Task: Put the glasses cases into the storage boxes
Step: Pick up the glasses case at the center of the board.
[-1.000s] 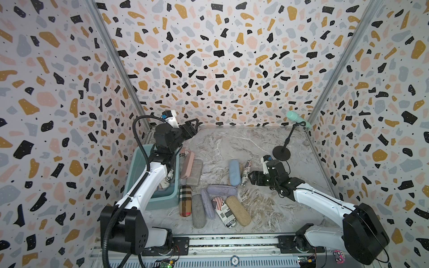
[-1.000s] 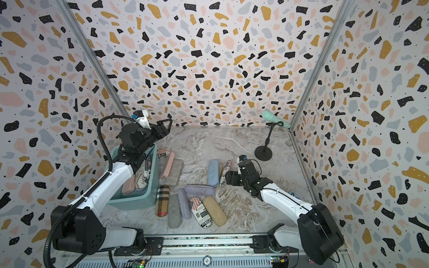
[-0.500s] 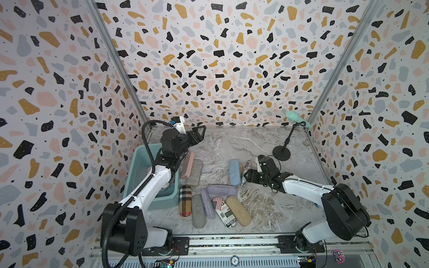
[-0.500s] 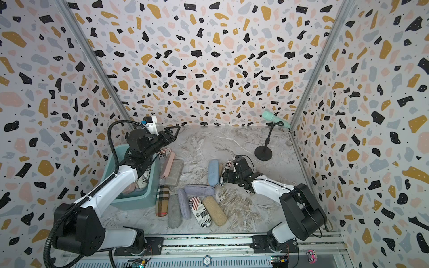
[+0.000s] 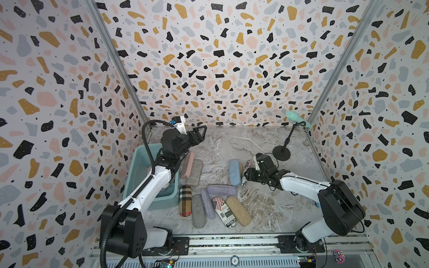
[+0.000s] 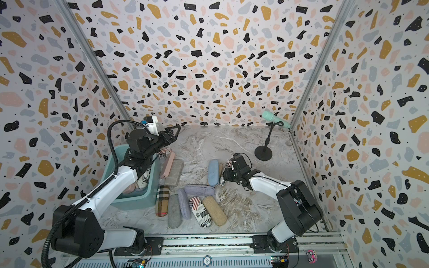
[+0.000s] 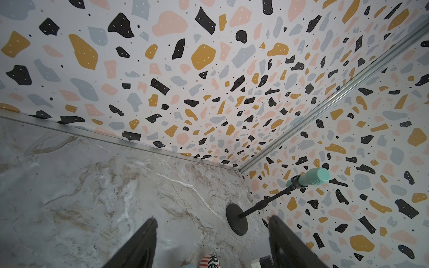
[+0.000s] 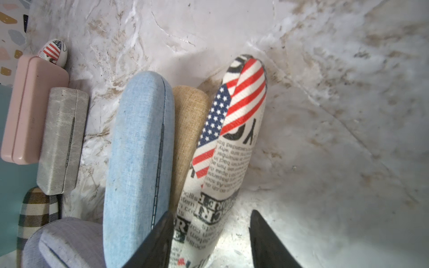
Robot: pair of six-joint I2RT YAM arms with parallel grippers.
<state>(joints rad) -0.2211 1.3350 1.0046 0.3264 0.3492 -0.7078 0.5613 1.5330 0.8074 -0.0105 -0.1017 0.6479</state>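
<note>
Since a second ago, the right gripper (image 8: pixel 210 214) has closed in: its fingers are now closing around the flag-print newsprint case (image 8: pixel 232 139), which lies on the tabletop (image 5: pixel 232 143) near the light blue case (image 8: pixel 139 150). Meanwhile the left gripper (image 7: pixel 212 222) has swung out beyond the teal tub (image 5: pixel 137 160), fingers spread and empty. Loose cases (image 5: pixel 198 214) lie beside the tub.

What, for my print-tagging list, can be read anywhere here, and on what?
"Re": tub-side newsprint case.
"SUBSCR", probably, cut off: front newsprint case.
Upside down, too small to read: print on the middle newsprint case, beside the light blue case.
Blurred mark: round disc at the front edge.
</note>
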